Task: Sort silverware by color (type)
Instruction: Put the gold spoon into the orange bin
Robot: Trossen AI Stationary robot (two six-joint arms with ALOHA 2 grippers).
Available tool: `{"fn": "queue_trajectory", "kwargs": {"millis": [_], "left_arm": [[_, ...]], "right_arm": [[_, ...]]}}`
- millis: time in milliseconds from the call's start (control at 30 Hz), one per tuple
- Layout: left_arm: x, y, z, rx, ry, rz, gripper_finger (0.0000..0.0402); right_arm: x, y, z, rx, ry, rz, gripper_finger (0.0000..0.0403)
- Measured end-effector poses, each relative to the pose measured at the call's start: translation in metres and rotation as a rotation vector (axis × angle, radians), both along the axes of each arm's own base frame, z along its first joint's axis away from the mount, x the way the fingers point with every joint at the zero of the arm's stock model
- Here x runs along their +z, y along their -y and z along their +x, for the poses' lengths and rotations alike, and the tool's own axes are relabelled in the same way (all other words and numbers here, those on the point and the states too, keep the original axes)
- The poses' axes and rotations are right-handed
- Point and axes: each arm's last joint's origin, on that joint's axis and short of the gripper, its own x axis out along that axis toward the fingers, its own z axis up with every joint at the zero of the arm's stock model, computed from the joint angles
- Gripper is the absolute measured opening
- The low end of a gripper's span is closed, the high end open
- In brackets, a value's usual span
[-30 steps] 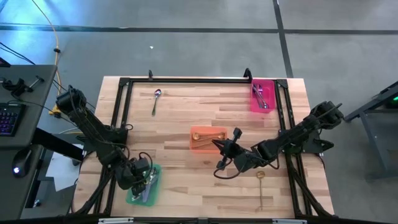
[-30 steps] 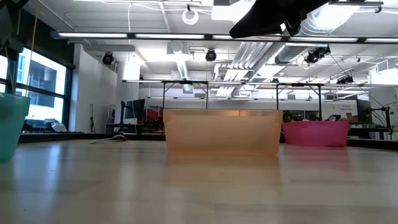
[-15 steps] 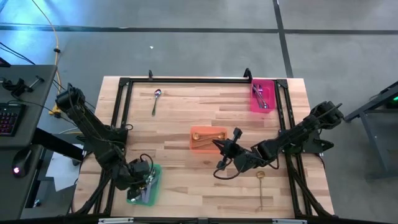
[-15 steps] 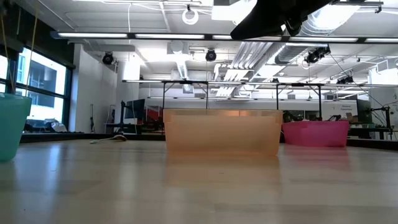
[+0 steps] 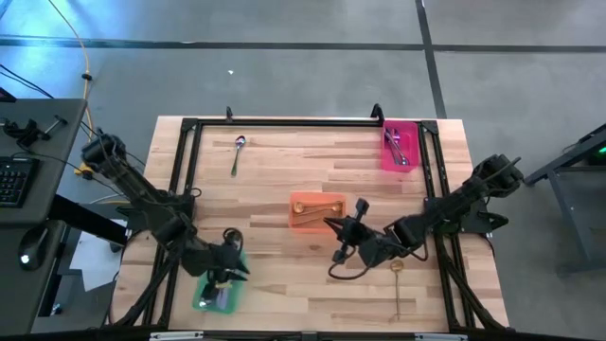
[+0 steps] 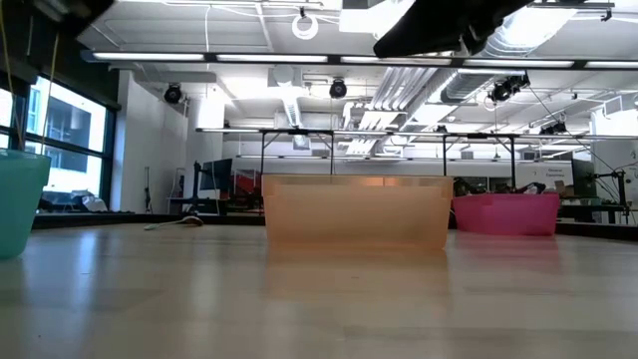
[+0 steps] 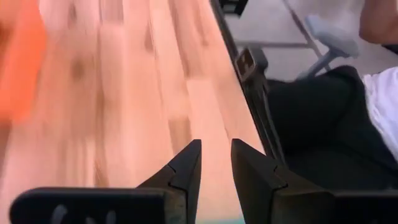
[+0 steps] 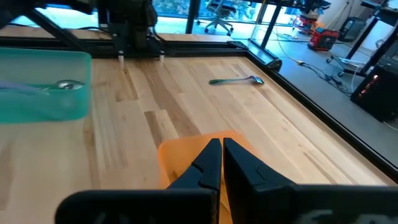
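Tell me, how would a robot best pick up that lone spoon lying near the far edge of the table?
Probably by the middle of the handle, coming straight down from above. The spoon lies flat on the bare table, nothing beside it, its slim handle running toward the near side, so fingers could close across that narrow width.

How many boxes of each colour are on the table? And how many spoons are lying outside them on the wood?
Green tray: 1
Orange tray: 1
Pink tray: 1
Spoons loose on the wood: 2, the spoon near the far edge and the gold spoon
Total: 5 things, 3 trays and 2 loose spoons
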Motion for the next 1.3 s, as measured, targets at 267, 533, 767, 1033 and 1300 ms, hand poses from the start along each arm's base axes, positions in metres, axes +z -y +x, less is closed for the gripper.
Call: {"fn": "queue_trajectory", "kwargs": {"millis": [267,533,767,1033,1300], "left_arm": [[-0.024,-0.034,0.027,-0.104,0.224,-0.090,0.0032],[-0.044,-0.070,0.032,-0.038,0.426,-0.047,0.0001],[-0.062,-0.089,0.026,0.022,0.448,-0.022,0.0002],[-0.070,-0.100,0.020,0.086,0.517,-0.022,0.0003],[-0.068,-0.103,0.021,0.103,0.531,-0.017,0.0003]], "right_arm": [[-0.001,-0.011,-0.006,0.035,-0.007,0.000,0.0000],[-0.011,-0.008,-0.012,-0.026,-0.045,0.095,0.0000],[-0.025,-0.014,-0.027,0.001,-0.183,0.267,0.0000],[-0.038,-0.020,-0.055,-0.105,-0.365,0.507,0.0000],[-0.044,-0.039,-0.082,-0.241,-0.461,0.784,0.0001]]}}
